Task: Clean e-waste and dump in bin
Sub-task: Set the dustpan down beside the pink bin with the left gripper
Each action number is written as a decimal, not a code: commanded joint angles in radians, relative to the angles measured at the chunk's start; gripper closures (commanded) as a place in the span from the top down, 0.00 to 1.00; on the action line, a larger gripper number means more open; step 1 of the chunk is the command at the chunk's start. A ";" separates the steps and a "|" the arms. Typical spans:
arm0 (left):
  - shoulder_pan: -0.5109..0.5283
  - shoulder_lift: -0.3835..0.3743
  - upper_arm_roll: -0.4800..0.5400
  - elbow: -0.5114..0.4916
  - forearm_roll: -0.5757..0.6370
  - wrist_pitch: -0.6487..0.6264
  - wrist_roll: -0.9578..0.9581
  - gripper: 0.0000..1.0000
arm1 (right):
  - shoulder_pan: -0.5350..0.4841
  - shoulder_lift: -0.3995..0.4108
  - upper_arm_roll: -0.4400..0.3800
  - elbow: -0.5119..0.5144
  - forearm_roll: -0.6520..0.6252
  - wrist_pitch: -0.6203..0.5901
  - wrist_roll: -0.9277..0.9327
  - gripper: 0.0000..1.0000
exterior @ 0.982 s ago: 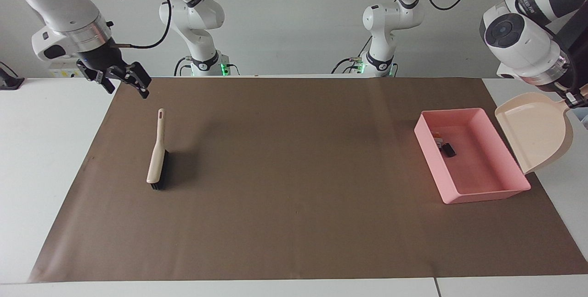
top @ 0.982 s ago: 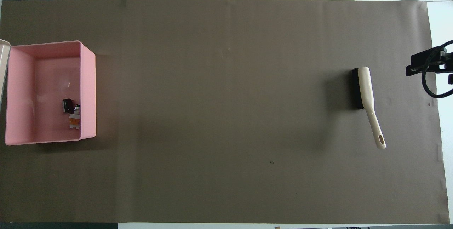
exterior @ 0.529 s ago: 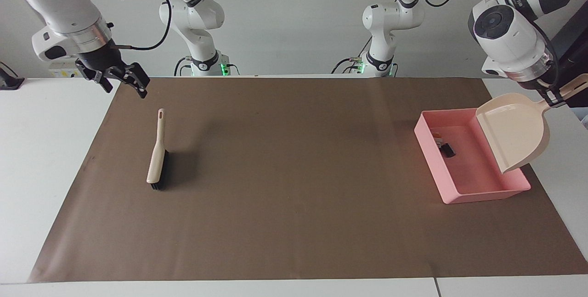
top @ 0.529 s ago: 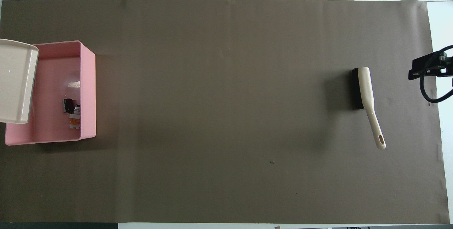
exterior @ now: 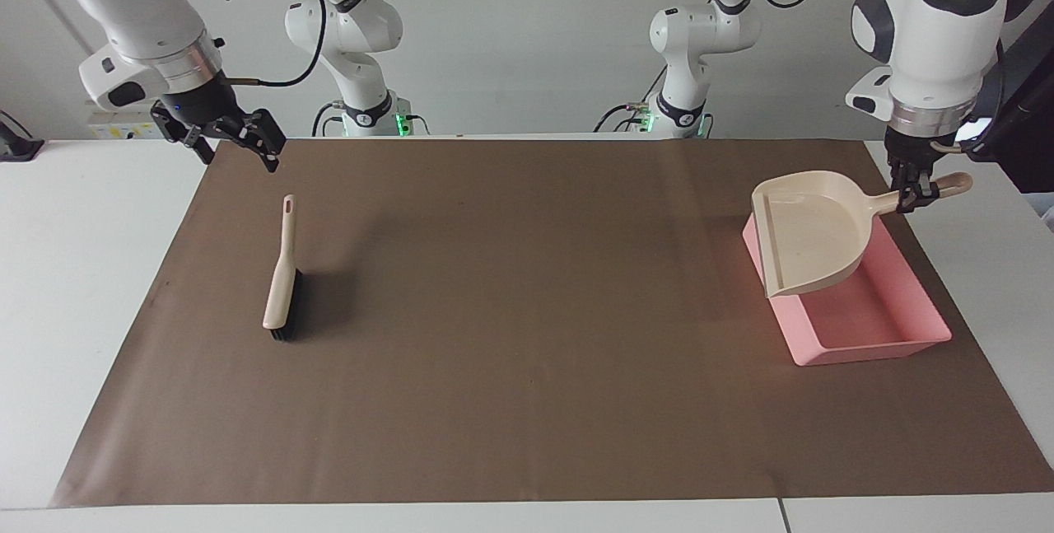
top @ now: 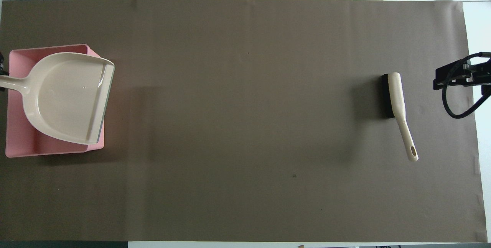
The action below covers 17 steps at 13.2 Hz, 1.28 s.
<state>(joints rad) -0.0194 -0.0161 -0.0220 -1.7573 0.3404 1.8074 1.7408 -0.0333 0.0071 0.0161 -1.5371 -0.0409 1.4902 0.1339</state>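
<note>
The left gripper (exterior: 916,187) is clamped on the handle of a beige dustpan (exterior: 811,230) and holds it level over the pink bin (exterior: 873,327), the pan's open mouth pointing toward the middle of the table. The dustpan stands in the way of most of the bin's inside, so the e-waste cannot be seen in either view; only the bin's rim and the part of its floor farthest from the robots show below the pan. From overhead the dustpan (top: 67,96) spreads across nearly the whole bin (top: 15,140), with the handle running off toward the left arm's end of the table. The right gripper (exterior: 235,142) hangs in the air with its fingers spread apart and nothing between them, over the side edge of the brown mat (exterior: 527,401) at the right arm's end of the table. Beside that gripper, toward the middle of the table, a beige brush (exterior: 282,278) with black bristles lies flat on the mat, its handle end pointing toward the robots' side of the table. In the overhead view the brush (top: 399,106) lies well apart from the bin.
</note>
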 commanded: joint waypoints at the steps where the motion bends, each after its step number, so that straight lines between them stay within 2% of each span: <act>1: -0.114 -0.016 0.004 -0.082 -0.066 -0.014 -0.122 0.00 | -0.007 -0.006 0.002 -0.006 0.018 0.013 0.007 1.00; 6: -0.286 0.004 0.005 -0.250 -0.116 0.143 -0.383 0.00 | -0.007 -0.007 0.002 -0.009 0.019 0.012 0.009 1.00; 7: -0.313 0.028 0.005 -0.264 -0.116 0.168 -0.424 0.00 | -0.007 -0.007 0.002 -0.011 0.019 0.012 0.009 1.00; 11: -0.379 0.064 0.005 -0.330 -0.116 0.266 -0.550 0.00 | -0.007 -0.012 0.002 -0.023 0.019 0.013 0.016 1.00; 17: -0.430 0.082 0.007 -0.435 -0.116 0.369 -0.603 0.00 | -0.008 -0.021 0.002 -0.035 0.019 0.012 0.016 1.00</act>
<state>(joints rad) -0.4132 0.0674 -0.0310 -2.1411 0.2397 2.1279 1.1538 -0.0335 0.0071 0.0158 -1.5465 -0.0395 1.4942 0.1367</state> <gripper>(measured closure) 0.670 0.000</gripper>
